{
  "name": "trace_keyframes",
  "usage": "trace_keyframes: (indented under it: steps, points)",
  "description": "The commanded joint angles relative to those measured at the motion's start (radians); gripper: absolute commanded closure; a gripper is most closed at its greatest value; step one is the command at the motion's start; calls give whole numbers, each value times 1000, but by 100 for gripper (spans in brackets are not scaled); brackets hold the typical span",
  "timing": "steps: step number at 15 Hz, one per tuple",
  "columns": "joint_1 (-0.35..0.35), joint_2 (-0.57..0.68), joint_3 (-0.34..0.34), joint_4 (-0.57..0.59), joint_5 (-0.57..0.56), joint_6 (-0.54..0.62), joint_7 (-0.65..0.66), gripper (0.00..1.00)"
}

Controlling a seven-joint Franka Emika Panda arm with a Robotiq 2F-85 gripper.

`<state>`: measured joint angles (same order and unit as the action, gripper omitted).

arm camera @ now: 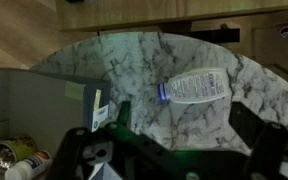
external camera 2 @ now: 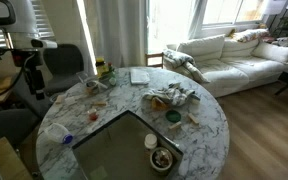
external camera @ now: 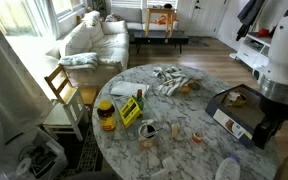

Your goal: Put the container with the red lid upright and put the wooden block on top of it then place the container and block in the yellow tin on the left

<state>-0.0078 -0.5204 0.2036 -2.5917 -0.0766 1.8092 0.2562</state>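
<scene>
Round marble table (external camera: 181, 108). Dark jar with yellow lid (external camera: 106, 114) at its 9 o'clock edge. Crumpled cloth (external camera: 169, 80) at 12 o'clock. Wooden chair (external camera: 62, 92) outside at 9 o'clock. White sofa (external camera: 89, 40) beyond, at 11 o'clock.

Yellow tin (external camera: 130, 110) tilted upright on table (external camera: 122, 146) — red-lidded container (external camera: 196, 137) right beside it

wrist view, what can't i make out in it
- claw: dark and cut off by the bottom edge, fingertips unclear
- clear bottle: label too blurred to read
- cans at lower left: cut off by the edge
</scene>
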Motion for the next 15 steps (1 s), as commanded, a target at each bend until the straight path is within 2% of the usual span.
trace_keyframes:
  steps: [1, 10, 12, 15]
  points:
    - [23, 3, -21, 2, -9, -4, 9, 0]
    - [23, 3, -21, 2, -9, -4, 9, 0]
    - [-11, 62, -37, 15, 41, 36, 107, 0]
    - [-42, 138, -60, 12, 66, 157, 204, 0]
